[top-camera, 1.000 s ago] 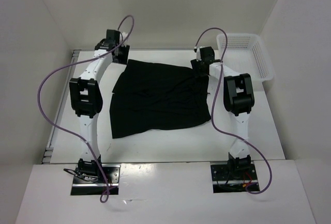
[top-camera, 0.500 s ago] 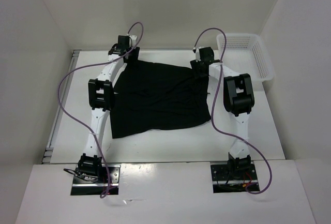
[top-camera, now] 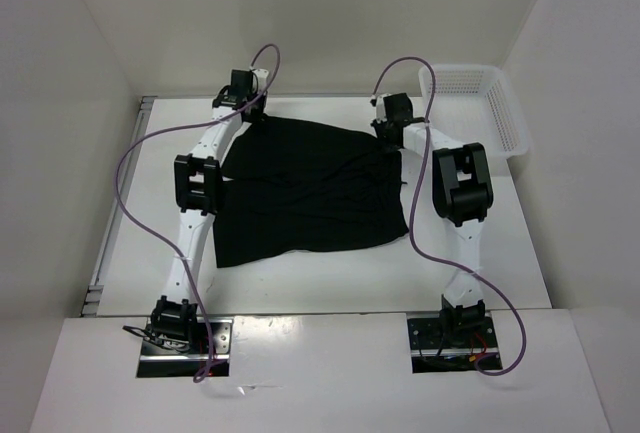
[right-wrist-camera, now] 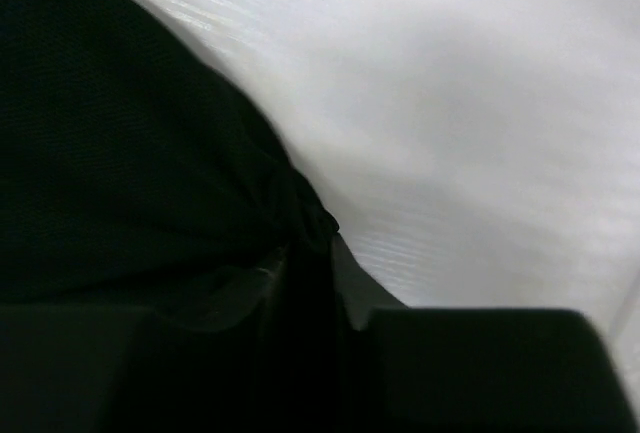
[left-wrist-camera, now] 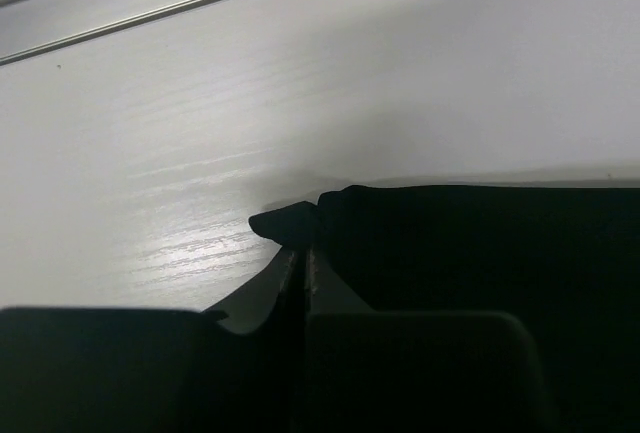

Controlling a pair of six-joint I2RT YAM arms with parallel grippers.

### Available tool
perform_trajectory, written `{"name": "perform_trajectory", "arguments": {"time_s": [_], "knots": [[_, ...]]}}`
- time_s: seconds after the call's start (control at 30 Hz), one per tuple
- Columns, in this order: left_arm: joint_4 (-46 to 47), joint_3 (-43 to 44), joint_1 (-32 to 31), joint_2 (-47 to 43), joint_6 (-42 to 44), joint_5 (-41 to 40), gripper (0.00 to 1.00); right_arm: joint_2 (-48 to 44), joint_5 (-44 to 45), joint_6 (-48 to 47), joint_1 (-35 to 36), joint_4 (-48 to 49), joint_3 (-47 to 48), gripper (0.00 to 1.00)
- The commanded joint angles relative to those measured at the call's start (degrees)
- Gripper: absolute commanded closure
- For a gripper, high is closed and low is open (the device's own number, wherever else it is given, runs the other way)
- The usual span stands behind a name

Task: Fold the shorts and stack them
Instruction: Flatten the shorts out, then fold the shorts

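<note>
Top view: black shorts (top-camera: 310, 193) lie spread flat across the middle of a white table (top-camera: 510, 238). The left gripper (top-camera: 243, 111) sits at their far left corner and the right gripper (top-camera: 388, 121) at their far right corner. A white mesh basket (top-camera: 478, 103) stands at the table's far right, apart from the cloth.

Left wrist view: the jaws are pressed together on a small nub of fabric at the corner.

Right wrist view: the jaws pinch a bunched edge of the shorts.
</note>
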Motion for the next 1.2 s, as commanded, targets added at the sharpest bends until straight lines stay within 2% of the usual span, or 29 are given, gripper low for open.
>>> {"name": "perform_trajectory", "arguments": {"time_s": [0.0,0.03,0.07,0.1,0.23,0.37,0.43,0.63,0.73,0.77,0.8,0.83,0.87,0.9,0.93,1.17], "knots": [[-1.5,2.5,-0.5,2.5,0.5,1.7,1.0,-1.9,1.3,-1.2,1.4,-3.3,-1.3,0.8],[-2.0,3.6,-0.5,2.0,0.5,2.2,1.0,-1.9,2.3,-1.2,1.4,-3.3,-1.3,0.92],[-2.0,4.2,-0.5,2.0,0.5,2.2,1.0,-2.6,2.9,-1.9,1.4,-2.8,-0.6,0.98],[-2.0,4.8,-0.5,0.3,0.5,1.3,1.0,-3.4,3.7,-2.5,2.1,-2.3,-0.6,1.0],[-1.5,9.9,0.7,-5.1,0.5,0.1,1.0,-7.8,7.0,-3.7,3.3,-1.1,4.4,1.0],[-2.3,14.8,1.7,-12.9,0.5,-0.5,1.0,-14.2,6.4,-8.1,3.3,-0.5,5.8,1.0],[-4.0,12.0,1.7,-15.2,0.5,-0.5,1.0,-18.1,6.4,-9.9,3.3,0.1,2.1,1.0],[-17.6,12.0,1.2,-19.0,0.5,1.6,1.0,-26.1,3.9,-14.7,4.9,-0.6,-7.5,1.0],[-19.8,8.6,-0.2,-23.9,0.5,2.7,1.0,-30.3,2.3,-17.3,4.9,-1.1,-10.7,1.0],[-19.8,5.5,-1.1,-28.5,0.5,4.8,1.0,-31.1,1.3,-18.0,4.9,-1.1,-12.7,1.0],[-18.5,-7.2,-2.0,-32.1,0.5,4.9,1.0,-32.2,0.7,-18.8,4.9,-1.1,-14.0,1.0],[-9.0,-18.5,-2.8,-43.2,0.5,4.9,1.0,-33.9,0.7,-20.7,5.4,-1.1,-15.4,1.0],[-0.3,-33.3,-4.0,-50.6,0.5,3.6,1.0,-34.6,0.7,-21.7,6.2,-1.1,-18.5,1.0],[14.7,-57.2,-7.1,-57.1,0.5,-0.6,1.0,-35.3,0.7,-23.1,6.2,-0.4,-20.0,1.0],[18.9,-64.4,-8.5,-65.5,0.5,-3.0,1.0,-36.8,0.7,-23.7,6.9,0.1,-21.2,1.0],[15.0,-79.6,-8.6,-81.3,0.5,-9.7,1.0,-44.0,-1.1,-26.8,8.9,-0.6,-27.8,1.0]]}}
